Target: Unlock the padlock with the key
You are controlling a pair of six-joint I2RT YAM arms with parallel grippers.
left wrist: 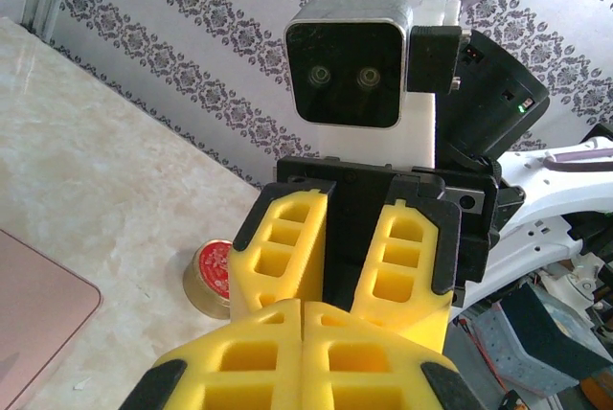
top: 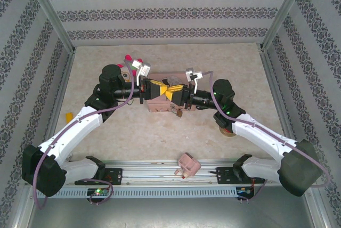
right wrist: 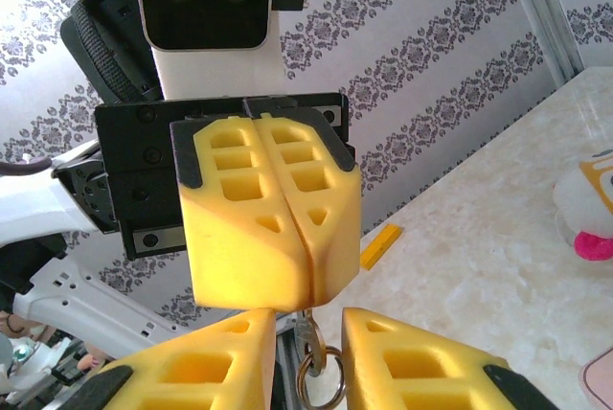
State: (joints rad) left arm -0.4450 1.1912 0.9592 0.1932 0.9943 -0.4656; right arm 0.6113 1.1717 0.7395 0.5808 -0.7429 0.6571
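Note:
In the top view my left gripper (top: 161, 89) and right gripper (top: 171, 92) meet tip to tip above the pink tin (top: 157, 105). A tiny brass padlock (top: 179, 114) lies at the tin's front edge. In the right wrist view the left gripper (right wrist: 305, 281) is shut on the small grey key (right wrist: 308, 333), whose head and ring (right wrist: 321, 386) hang below its tips. My right gripper (right wrist: 308, 322) is open, one finger on each side of the key and not touching it. In the left wrist view the left gripper (left wrist: 305, 326) is pressed shut and the right gripper (left wrist: 345, 297) faces it, jaws apart.
A pink plug-like block (top: 187, 164) lies near the front rail. A gold tin with a red lid (left wrist: 213, 276) stands under the right arm. A small yellow piece (right wrist: 380, 245) lies at the left of the table, and a pink-and-white plush toy (top: 130, 64) sits behind the left gripper. Patterned walls enclose the table.

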